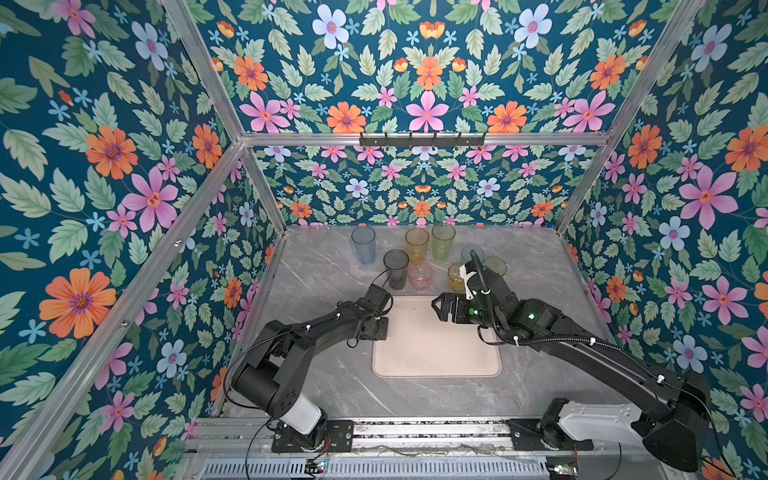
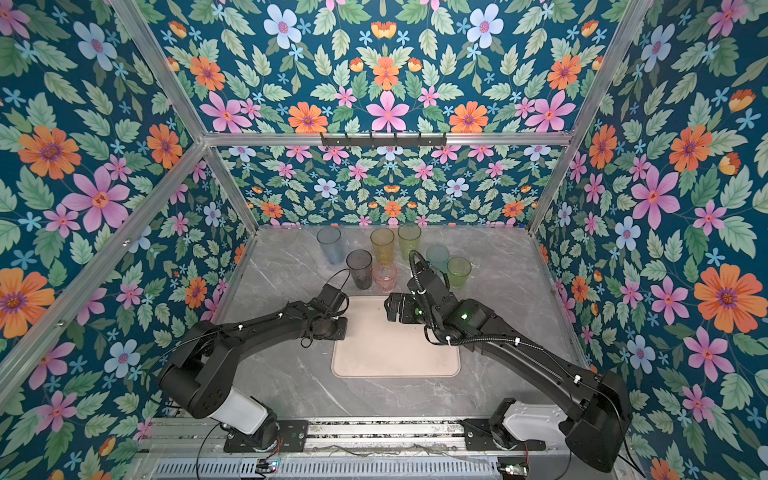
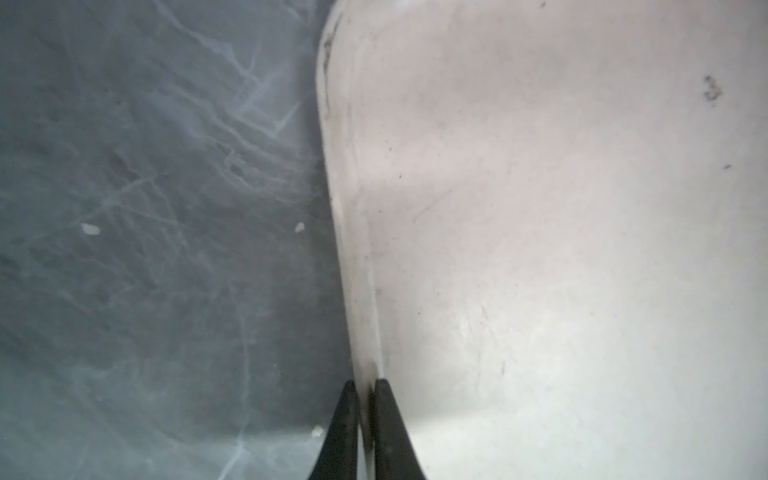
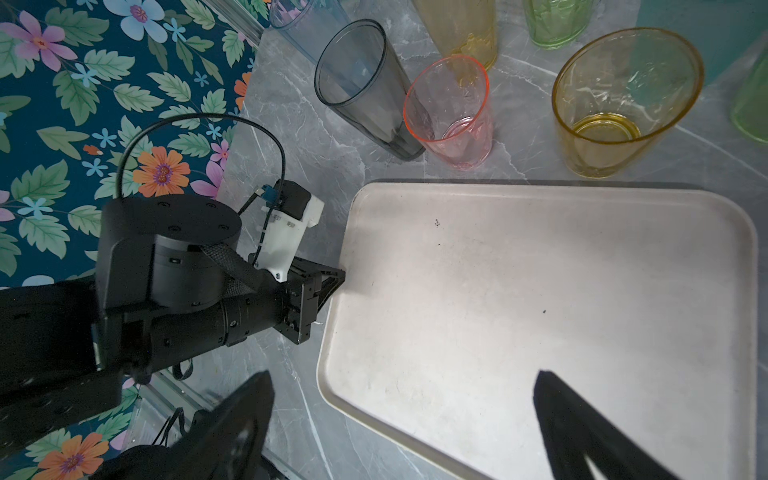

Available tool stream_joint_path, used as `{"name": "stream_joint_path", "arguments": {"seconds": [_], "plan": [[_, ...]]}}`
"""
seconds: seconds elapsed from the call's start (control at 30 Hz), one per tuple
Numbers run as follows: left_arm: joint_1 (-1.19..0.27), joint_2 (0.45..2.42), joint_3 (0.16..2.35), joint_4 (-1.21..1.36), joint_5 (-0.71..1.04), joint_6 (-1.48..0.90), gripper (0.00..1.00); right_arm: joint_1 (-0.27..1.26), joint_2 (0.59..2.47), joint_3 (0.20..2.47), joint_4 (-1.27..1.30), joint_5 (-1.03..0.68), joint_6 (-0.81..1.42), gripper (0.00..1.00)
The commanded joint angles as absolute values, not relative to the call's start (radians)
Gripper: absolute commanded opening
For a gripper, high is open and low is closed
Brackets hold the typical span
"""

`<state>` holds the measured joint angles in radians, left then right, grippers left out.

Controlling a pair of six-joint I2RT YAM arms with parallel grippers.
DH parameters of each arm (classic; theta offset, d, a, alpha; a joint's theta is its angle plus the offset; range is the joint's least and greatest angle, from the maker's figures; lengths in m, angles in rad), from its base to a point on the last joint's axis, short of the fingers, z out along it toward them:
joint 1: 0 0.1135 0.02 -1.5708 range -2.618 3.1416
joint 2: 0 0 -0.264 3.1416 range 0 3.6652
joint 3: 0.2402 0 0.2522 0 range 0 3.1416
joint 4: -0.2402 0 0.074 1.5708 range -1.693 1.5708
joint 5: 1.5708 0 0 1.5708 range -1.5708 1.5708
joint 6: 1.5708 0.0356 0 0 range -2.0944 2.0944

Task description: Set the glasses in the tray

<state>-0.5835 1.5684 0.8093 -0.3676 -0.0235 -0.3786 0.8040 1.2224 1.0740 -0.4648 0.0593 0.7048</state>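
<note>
1. Where the tray meets the table on its left side, the left gripper is clenched on the rim, with one finger outside it and one inside
2. The tray lies flat on the table, just on the near side of the glasses
3. The glasses stand upright on the table past the tray's far edge: blue, grey, pink, amber, green, with more behind the right arm
4. The right gripper hangs over the tray's far right part, spread wide and grasping nothing
</note>
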Motion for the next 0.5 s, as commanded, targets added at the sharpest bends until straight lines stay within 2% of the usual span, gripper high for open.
{"name": "stream_joint_path", "arguments": {"seconds": [0.0, 0.3, 0.47], "plan": [[-0.583, 1.569, 0.801, -0.370, -0.021, -0.325, 0.09, 0.805, 1.215, 1.068, -0.452, 0.081, 0.721, 0.99], [-0.583, 1.533, 0.791, -0.373, -0.016, -0.321, 0.09, 0.804, 1.214, 1.063, -0.456, 0.087, 0.721, 0.99], [-0.583, 1.528, 0.789, -0.387, -0.024, -0.412, 0.08, 0.805, 1.207, 1.063, -0.459, 0.092, 0.718, 0.99]]}}
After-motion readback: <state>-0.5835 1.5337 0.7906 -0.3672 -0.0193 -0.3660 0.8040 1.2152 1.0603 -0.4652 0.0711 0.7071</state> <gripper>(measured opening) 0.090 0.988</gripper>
